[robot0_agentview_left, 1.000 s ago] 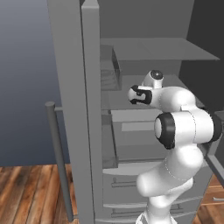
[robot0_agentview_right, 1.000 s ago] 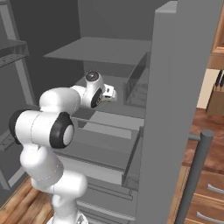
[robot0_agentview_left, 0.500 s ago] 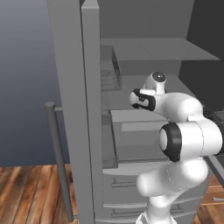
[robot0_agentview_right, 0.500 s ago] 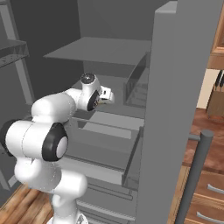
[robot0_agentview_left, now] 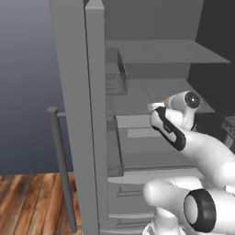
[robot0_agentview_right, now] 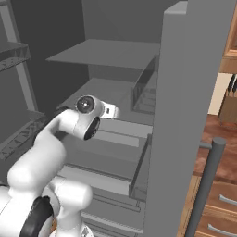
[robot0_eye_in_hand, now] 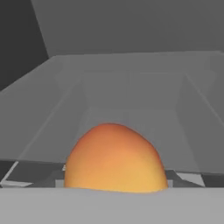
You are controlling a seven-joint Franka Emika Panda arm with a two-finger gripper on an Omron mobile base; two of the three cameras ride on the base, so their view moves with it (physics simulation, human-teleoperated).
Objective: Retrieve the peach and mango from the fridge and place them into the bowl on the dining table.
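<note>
Hand view: the mango (robot0_eye_in_hand: 114, 158) is sitting low and centred in the frame, very close to the camera. Its skin is showing yellow-orange along the bottom and deepening to a reddish orange over the rounded top. Its lower edge is running out of sight at the bottom of the picture, so contact with the fingers cannot be told from here. Behind it, a grey shelf (robot0_eye_in_hand: 131, 92) of the fridge is stretching away toward a plain grey back wall (robot0_eye_in_hand: 131, 26). A darker area is lying at the upper left.
</note>
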